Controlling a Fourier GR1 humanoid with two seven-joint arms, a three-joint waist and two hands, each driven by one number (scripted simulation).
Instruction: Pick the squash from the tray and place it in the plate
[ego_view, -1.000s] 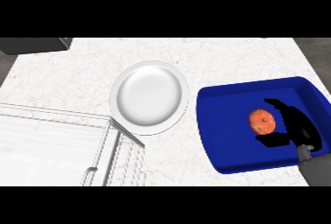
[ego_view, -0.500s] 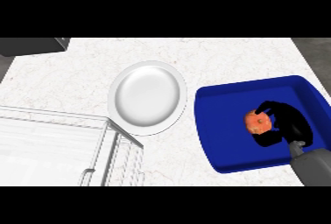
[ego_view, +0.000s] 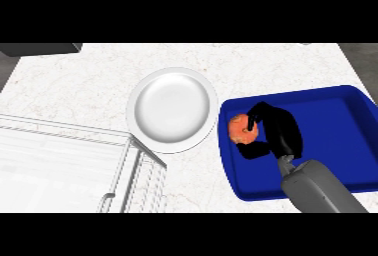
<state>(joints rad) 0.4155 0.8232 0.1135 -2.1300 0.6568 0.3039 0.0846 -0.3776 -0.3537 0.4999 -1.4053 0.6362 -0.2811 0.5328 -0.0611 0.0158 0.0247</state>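
Pale, marbled worktop (ego_view: 221, 60). At right, glossy blue rectangular tray (ego_view: 332, 130) with raised rim. Just left of it, smooth white round plate (ego_view: 173, 107). Inside the tray's left edge, black right hand (ego_view: 277, 132) curled and clamped round the rounded, mottled orange squash (ego_view: 240, 129).

The right hand (ego_view: 277, 132), its fingers and thumb now curling round the squash (ego_view: 241, 128), is moving it leftward from the middle of the tray (ego_view: 332, 105) towards the tray's left wall, nearer the plate (ego_view: 171, 110); the forearm is following.
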